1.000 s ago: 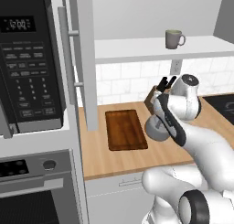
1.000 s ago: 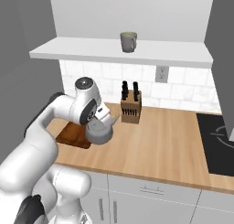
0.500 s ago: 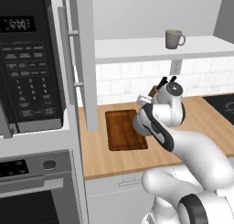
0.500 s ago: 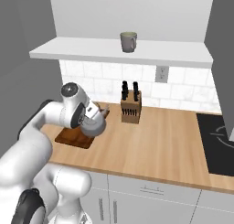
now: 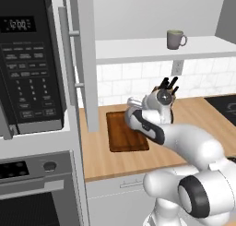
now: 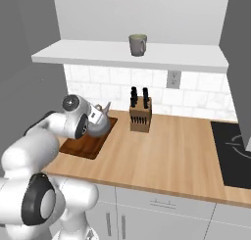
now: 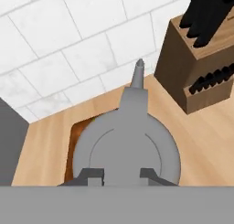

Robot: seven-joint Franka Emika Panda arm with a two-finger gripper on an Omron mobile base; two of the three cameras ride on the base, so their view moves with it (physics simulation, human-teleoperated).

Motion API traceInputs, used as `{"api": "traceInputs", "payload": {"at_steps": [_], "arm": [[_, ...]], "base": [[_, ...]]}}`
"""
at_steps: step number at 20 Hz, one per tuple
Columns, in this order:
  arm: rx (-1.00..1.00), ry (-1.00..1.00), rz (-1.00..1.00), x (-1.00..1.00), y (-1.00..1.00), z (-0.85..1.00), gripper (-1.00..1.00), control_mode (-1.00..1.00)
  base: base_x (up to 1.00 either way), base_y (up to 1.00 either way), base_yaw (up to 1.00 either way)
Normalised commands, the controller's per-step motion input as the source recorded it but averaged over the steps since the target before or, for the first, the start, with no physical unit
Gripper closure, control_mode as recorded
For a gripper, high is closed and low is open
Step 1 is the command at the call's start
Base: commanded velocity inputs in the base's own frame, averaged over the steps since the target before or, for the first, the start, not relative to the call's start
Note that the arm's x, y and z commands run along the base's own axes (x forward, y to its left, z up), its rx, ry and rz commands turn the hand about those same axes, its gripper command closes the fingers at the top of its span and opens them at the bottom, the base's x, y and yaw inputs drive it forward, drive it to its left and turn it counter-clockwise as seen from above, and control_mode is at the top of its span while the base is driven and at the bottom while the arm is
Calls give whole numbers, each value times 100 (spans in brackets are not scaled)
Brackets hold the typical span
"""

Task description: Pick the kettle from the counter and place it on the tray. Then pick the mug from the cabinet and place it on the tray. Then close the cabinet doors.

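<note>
Wood-grain tabletop [image 6: 166, 146] under a white tiled wall, microwave [image 5: 27, 63] column at far left. Kettle [image 7: 125, 143] hangs in the tool [image 7: 121, 174], lifted off the tabletop, over the far right part of the tray [image 6: 86, 143]; spout points toward the tiles. Tool's two tips sit clearly apart at the kettle's top, clamped on what I take to be its thin arched handle, though the handle itself is hidden under them. In the right base view the kettle [image 6: 98, 125] shows just beside the wrist, above the tray's back corner. Tray [image 5: 125, 133] lies dark brown against the tan slab, knife block [image 6: 140, 115] just beside it on the right. Mug [image 5: 175, 38] sits on the cabinet shelf [image 5: 161, 49], untouched; one cabinet door [image 5: 85, 59] stands open at left.

Risk, as judged: kettle looks near the tray's right rim, so a release now could land it half on the rim and tip it. Swinging on the thin handle could also knock the knife block.
</note>
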Motion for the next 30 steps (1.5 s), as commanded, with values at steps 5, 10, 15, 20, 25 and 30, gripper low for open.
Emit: {"api": "traceInputs", "payload": {"at_steps": [5,10,15,20,25,30], "arm": [[-8,-6,10,41,31,-2,100,-100],[-11,1,2,40,27,0,100,-100],[-15,11,0,46,14,-4,100,-100],[-8,13,2,28,17,-15,100,-100],[0,3,6,15,18,-7,100,-100],[0,3,3,22,11,-15,100,-100]], "base": [[0,0,0],[0,0,0],[0,0,0],[0,0,0],[0,0,0],[0,0,0]]}}
